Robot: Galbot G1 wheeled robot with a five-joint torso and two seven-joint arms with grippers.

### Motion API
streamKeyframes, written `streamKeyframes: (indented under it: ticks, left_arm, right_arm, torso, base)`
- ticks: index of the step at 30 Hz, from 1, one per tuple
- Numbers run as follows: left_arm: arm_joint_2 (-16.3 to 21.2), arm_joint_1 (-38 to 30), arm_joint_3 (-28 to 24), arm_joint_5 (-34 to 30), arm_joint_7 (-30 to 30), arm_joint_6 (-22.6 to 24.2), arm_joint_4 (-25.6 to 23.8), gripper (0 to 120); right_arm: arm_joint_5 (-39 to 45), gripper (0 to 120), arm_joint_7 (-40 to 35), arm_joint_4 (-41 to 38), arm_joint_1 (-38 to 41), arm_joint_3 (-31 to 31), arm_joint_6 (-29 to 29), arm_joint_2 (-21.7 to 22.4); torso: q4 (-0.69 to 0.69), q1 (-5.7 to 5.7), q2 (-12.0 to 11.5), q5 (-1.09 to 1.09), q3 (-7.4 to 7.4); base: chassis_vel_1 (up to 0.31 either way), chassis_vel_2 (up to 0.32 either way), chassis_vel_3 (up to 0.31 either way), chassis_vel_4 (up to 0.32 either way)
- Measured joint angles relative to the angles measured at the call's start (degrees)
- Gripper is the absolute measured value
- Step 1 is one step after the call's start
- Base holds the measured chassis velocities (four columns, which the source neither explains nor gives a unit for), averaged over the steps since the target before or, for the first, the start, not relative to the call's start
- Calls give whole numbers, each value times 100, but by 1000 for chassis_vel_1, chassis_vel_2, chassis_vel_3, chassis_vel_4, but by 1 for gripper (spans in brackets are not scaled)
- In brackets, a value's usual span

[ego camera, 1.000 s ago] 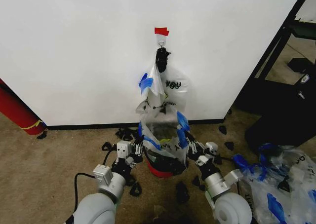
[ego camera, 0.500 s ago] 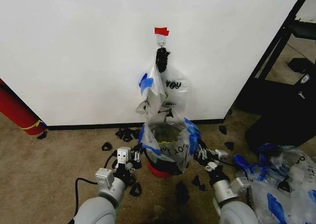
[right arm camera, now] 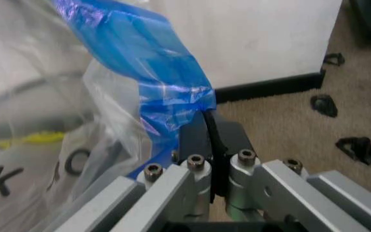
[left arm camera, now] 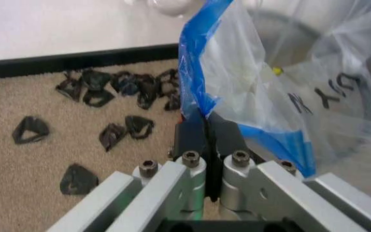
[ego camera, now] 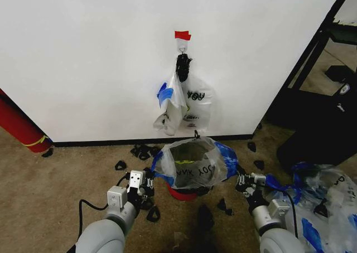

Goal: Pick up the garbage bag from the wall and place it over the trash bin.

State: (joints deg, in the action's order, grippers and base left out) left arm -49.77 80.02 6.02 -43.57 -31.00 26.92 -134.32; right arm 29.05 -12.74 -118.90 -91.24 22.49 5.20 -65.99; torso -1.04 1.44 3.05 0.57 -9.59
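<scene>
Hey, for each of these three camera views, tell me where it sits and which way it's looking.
Head view: high on the robot, looking down at the wall, garbage bag and trash bin; both arms show.
Left wrist view: behind the left gripper, shut on the bag's blue edge.
Right wrist view: behind the right gripper, likewise.
All share the bag.

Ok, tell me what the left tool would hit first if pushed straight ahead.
Likely the garbage bag it already pinches, then the trash bin right behind; the left tool points at both, though depth is unclear.
</scene>
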Motion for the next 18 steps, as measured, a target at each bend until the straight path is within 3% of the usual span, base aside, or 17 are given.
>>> streamKeyframes:
  ticks: [8,18]
  left_arm:
    - [80,28,-149,-8,-39,191,-19,0]
    - [121,-132,-195,-148,-66,379,222,0]
  right_arm:
    - [-227,0,-135,-1,-38,-244,293,59]
    - [-228,0,-342,351,457,-522,567,165]
  torso:
    - [0,0,0,0,0]
    - [1,0,0,0,0]
  base:
    - [0,0,0,0]
    - [0,0,0,0]
